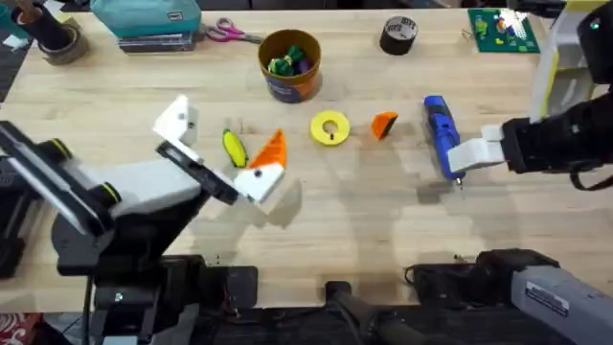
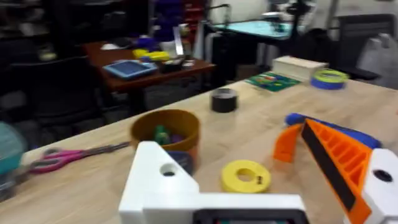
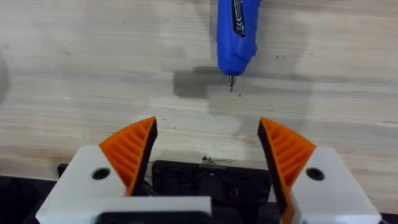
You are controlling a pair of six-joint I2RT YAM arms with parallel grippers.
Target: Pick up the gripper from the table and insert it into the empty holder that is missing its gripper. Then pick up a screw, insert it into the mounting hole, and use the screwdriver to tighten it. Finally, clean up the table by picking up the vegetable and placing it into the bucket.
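Observation:
My left gripper (image 1: 228,136) is open. One finger is the bare white holder (image 1: 177,121) with its mounting hole (image 2: 168,169); the other carries an orange tip (image 1: 271,150). In the overhead view the yellow vegetable (image 1: 234,147) lies between them. The loose orange gripper (image 1: 384,124) rests right of the yellow tape ring (image 1: 330,128). My right gripper (image 3: 208,143) is open, just short of the bit end of the blue screwdriver (image 3: 236,31), which lies on the table (image 1: 441,132). The bucket (image 1: 290,65) stands behind. A screw is out of view.
Small coloured items lie inside the bucket. At the back of the table are a black tape roll (image 1: 398,34), pink-handled scissors (image 1: 230,34), a teal box (image 1: 148,19) and a green board (image 1: 503,29). Bare wood (image 1: 364,220) stretches along the front.

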